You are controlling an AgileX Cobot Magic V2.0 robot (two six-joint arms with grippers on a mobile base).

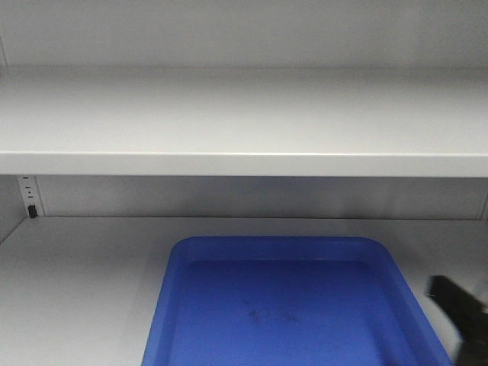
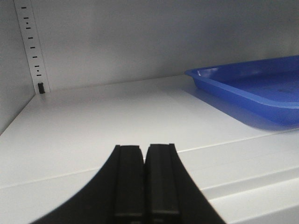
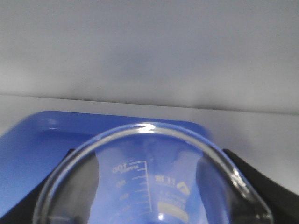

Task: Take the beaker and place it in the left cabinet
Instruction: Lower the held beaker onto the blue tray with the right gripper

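**Beaker held near the tray inside the cabinet**

Grey cabinet walls and a pale upper shelf frame the scene; below it the lower shelf serves as the surface. On that surface lies a blue tray, which looks empty apart from faint smudges on its floor.

At the tray's right edge in the front view a dark part of the right arm reaches in. Its wrist view shows the glass beaker between the dark fingers of the right pincer, mouth toward the camera, printed graduations visible, nothing inside. It seems gripped by its body so it can be set down upright.

The left pincer is held level in front of the bare surface left of the tray, pads pressed together, holding nothing.
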